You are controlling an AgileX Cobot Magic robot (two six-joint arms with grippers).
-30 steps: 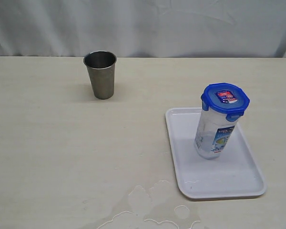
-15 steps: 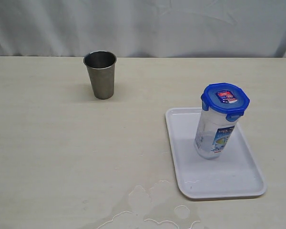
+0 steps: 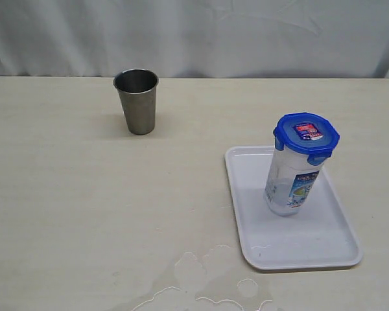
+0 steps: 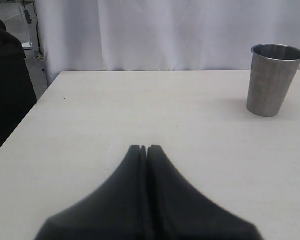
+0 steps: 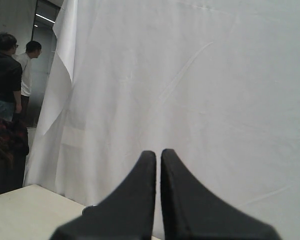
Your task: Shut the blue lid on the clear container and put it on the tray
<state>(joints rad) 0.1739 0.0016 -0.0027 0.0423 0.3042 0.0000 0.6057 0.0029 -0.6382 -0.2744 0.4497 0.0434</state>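
L gripper [image 4: 146, 148]: jaws pressed together, nothing btwn them, tips low over table [image 3: 65, 194]; the cup [image 3: 137, 102] shows ahead of it, well apart. R gripper [image 5: 158, 155]: jaws closed to a hairline gap, empty, aimed at curtain [image 3: 246, 32], not at table. Neither gripper shows in ext view. In ext view, w/ dial centred on frame: puddle [image 3: 201, 285] at 6 o'clock by near edge, just beside near corner of tray [image 3: 292, 243]. That tray lies at 4–5 o'clock, long axis running near-to-far. On it, inside the rim and toward far half, stands the container [image 3: 290, 188], long axis vertical (slight lean looks like lens angle, can't be sure). On top sits the lid [image 3: 306, 135], square on the mouth; front flap looks folded down, other flaps too small to tell. At 11 o'clock the cup is upright, mouth up, well apart from tray. Curtain runs across 12. Judgement: task reads as done or nearly so, w/ lid on and container on tray. Key relation if a move is left, e.g. pressing flaps: container is on R side of table, so R arm is the nearer one; L would have to reach across middle. Neither wrist cam has container in sight, so exact bearing from either gripper can't be told. Any push on lid should prob. go straight down that vertical axis, else the tall narrow body may tip.
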